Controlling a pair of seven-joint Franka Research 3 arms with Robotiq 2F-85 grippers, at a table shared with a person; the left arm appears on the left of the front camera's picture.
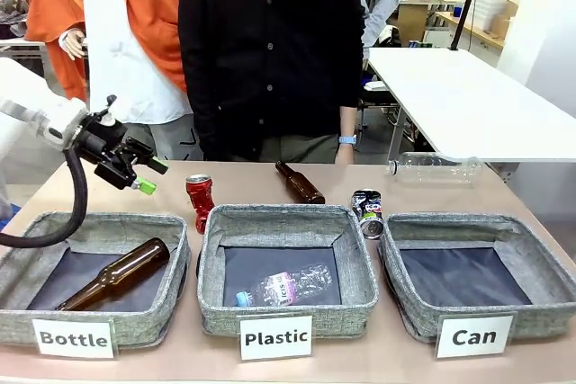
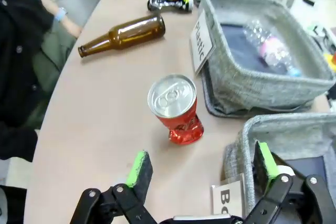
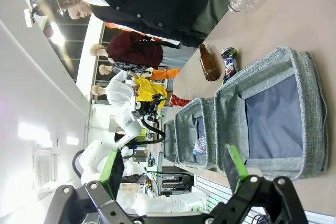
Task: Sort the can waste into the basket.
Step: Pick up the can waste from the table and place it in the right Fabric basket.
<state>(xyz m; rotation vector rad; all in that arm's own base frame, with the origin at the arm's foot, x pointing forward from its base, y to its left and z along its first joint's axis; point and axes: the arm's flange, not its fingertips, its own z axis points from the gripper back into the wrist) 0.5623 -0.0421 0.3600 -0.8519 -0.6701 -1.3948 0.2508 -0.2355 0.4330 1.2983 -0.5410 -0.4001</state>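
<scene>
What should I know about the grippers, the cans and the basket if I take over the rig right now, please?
Left gripper: open, empty, in the air by the Bottle basket, facing the red can.
Right gripper: open, empty, facing the Can basket.
The red can stands on the table, behind the gap between Bottle basket and Plastic basket.
The black and silver can lies on the table at the Can basket's far left corner.
Done: nothing. Left: both cans into the Can basket.
</scene>
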